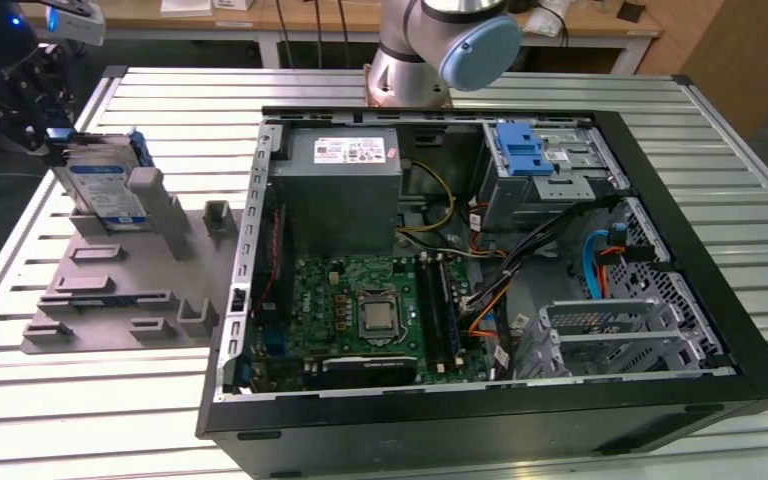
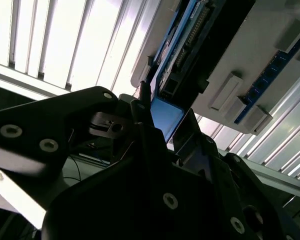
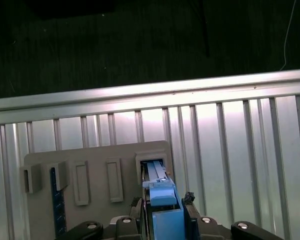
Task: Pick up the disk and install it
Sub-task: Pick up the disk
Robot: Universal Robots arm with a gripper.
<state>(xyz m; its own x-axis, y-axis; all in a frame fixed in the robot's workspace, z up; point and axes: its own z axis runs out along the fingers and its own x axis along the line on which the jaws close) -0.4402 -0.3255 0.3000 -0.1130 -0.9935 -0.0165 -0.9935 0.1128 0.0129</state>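
Note:
The disk (image 1: 101,188), a silver drive with a white-and-blue label in a blue bracket, stands on edge in a slot of the grey fixture (image 1: 117,290) at the exterior view's left. My gripper (image 1: 64,142) is at the disk's upper end. In the first wrist view the blue bracket (image 3: 163,210) sits tight between the two dark fingers (image 3: 137,204), with the disk's lower end in the fixture slot (image 3: 152,165). The second wrist view shows the same blue end (image 2: 166,116) between the fingers (image 2: 142,102). The jaws look shut on the disk.
The open computer case (image 1: 704,290) lies on the slatted metal table (image 1: 104,420) to the exterior view's right of the fixture. Inside are a grey power supply (image 1: 337,185), a motherboard (image 1: 371,310), cables and a drive cage with a blue latch (image 1: 524,150). The arm's base (image 1: 424,50) stands behind the case.

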